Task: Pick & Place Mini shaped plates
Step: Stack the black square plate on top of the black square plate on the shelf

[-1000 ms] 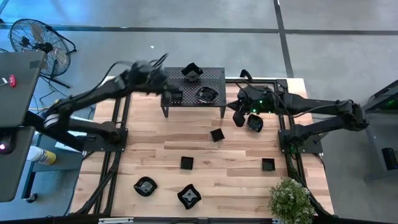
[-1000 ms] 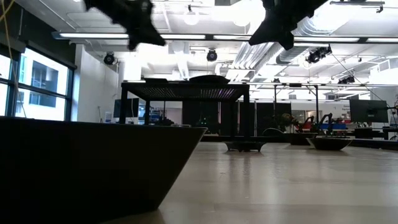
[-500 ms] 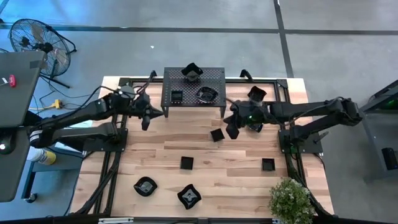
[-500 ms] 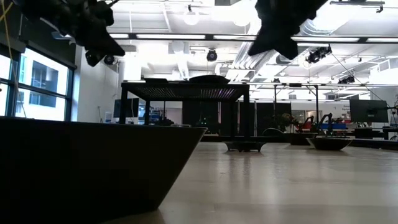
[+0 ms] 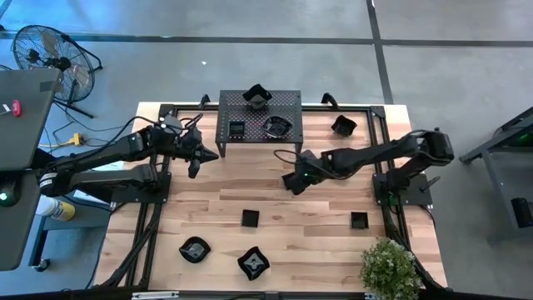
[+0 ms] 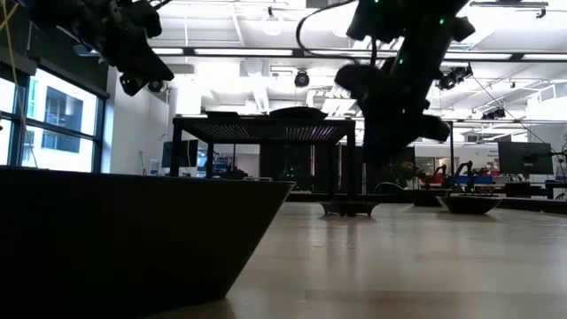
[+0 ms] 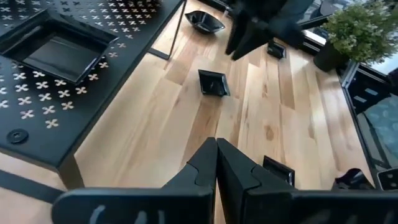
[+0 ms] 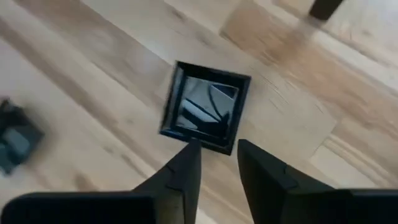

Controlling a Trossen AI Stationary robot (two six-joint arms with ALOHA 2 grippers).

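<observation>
Right gripper [image 8: 214, 158]: fingers parted, poised directly over small glossy black square plate [image 8: 207, 107] lying flat mid-table, just in front of black perforated metal rack [image 5: 259, 116]. Left gripper [image 7: 216, 163]: clenched, empty, beside rack's left edge.

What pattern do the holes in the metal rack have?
Small cross-shaped cutouts in regular rows cover the black rack; the left wrist view shows them best.

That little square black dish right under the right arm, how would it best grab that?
Probably by one raised rim of the square dish, coming straight down from above. It lies flat on the wooden table, so only its upstanding edges offer a hold. The right gripper hovers over its near rim, fingers open; one finger inside and one outside should pinch it.
</observation>
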